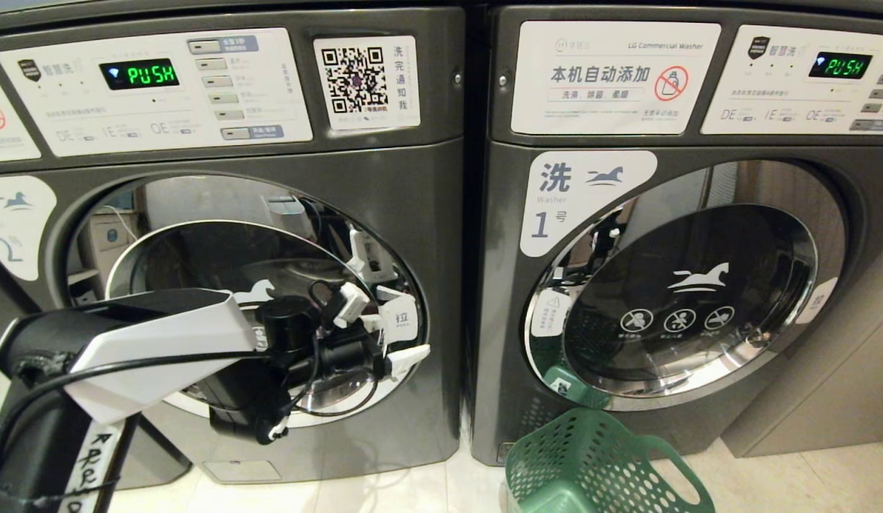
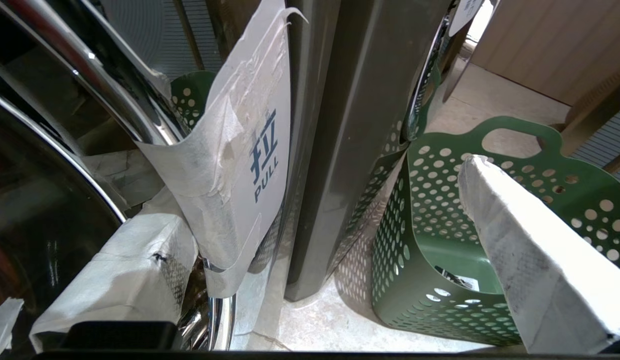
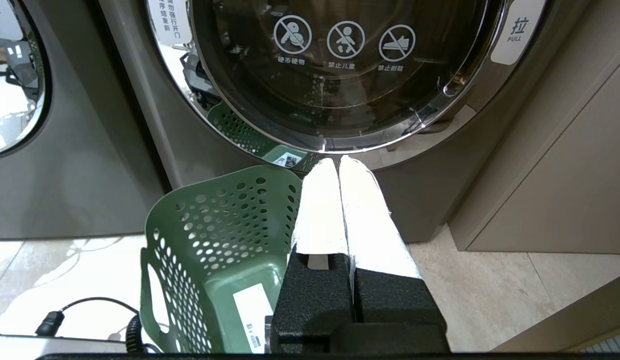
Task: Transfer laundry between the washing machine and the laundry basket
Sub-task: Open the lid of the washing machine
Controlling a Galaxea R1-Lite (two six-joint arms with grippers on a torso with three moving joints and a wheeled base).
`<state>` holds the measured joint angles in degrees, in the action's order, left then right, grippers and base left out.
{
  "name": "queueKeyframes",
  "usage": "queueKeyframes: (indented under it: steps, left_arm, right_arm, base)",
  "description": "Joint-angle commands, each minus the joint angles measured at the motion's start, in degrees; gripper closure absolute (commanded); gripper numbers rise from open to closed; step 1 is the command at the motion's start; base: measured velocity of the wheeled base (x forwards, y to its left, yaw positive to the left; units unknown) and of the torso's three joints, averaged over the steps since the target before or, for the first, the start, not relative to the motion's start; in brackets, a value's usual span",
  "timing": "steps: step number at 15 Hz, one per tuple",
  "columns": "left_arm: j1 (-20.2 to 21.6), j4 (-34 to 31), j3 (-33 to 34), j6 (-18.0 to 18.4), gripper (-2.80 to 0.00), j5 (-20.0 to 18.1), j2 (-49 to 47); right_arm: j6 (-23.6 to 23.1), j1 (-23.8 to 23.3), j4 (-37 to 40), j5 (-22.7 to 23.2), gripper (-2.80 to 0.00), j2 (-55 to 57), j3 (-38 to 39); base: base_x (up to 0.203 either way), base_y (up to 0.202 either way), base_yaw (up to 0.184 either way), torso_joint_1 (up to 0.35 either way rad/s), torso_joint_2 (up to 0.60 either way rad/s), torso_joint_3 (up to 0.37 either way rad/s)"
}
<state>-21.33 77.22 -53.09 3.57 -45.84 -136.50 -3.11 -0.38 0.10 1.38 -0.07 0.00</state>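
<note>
Left arm (image 1: 127,349): nearest the head camera, dark and white, reaching in from the lower left across the front of the left machine.
Left pincer (image 1: 402,328): spread wide at the right rim of the left machine's door, holding nothing. One white-wrapped finger (image 2: 139,260) lies against the chrome ring just below the pull tab; the other finger (image 2: 535,260) stands apart, out over the basket in the wrist view.
Pull tab (image 2: 249,165): white wrapped handle on the door's right edge, marked PULL; whether the lower finger touches it, cannot tell.
Right pincer (image 3: 340,200): pressed together, the two white fingers side by side, empty. It hangs low just beside the basket, pointing at the base of the right machine's door. Not seen from the head camera.
Laundry basket (image 1: 598,463): green, perforated plastic, with a cut-out handle, on the tiled floor (image 1: 769,477) in front of the right machine, near the seam between the two machines. Only a white label (image 3: 252,310) shows inside; no clothing visible in it.
Left washing machine (image 1: 384,192): grey front-loader numbered 2, door shut, display reads PUSH. No laundry can be made out through the glass.
Right washing machine (image 1: 698,306): numbered 1, door (image 3: 340,75) shut, three prohibition icons on the glass, display also PUSH. Drum interior dark; contents cannot be told.
Cabinet panel (image 3: 565,175): beige, just to the right of the right machine.
</note>
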Motion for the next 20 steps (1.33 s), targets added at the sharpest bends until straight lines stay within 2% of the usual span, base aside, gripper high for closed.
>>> queueKeyframes:
  steps: [1, 7, 15, 18, 20]
  left_arm:
    - [-1.1, 0.9, -0.4, 0.0, -2.80, -1.6, -0.2]
    - [-1.4, 3.6, 2.7, 0.0, -2.80, -8.4, -0.2]
    - [-1.6, 4.8, 4.0, 0.0, -2.80, -13.1, -0.2]
    - [-1.6, 4.9, 4.1, 0.0, -2.80, -13.4, -0.1]
    - [-1.5, 5.0, 5.4, 0.0, -2.80, -15.9, 0.4]
  right_arm:
    - [0.0, 0.0, 0.0, 0.0, 0.00, 0.1, 0.0]
    - [0.0, 0.0, 0.0, 0.0, 0.00, 0.1, 0.0]
    - [0.0, 0.0, 0.0, 0.0, 0.00, 0.1, 0.0]
    - [0.0, -0.1, 0.0, 0.0, 0.00, 0.1, 0.0]
    - [0.0, 0.0, 0.0, 0.0, 0.00, 0.1, 0.0]
  base:
    - [0.000, 0.000, 0.000, 0.000, 0.00, 0.000]
    - [0.000, 0.000, 0.000, 0.000, 0.00, 0.000]
    - [0.000, 0.000, 0.000, 0.000, 0.00, 0.000]
    - [0.000, 0.000, 0.000, 0.000, 0.00, 0.000]
    - [0.000, 0.000, 0.000, 0.000, 0.00, 0.000]
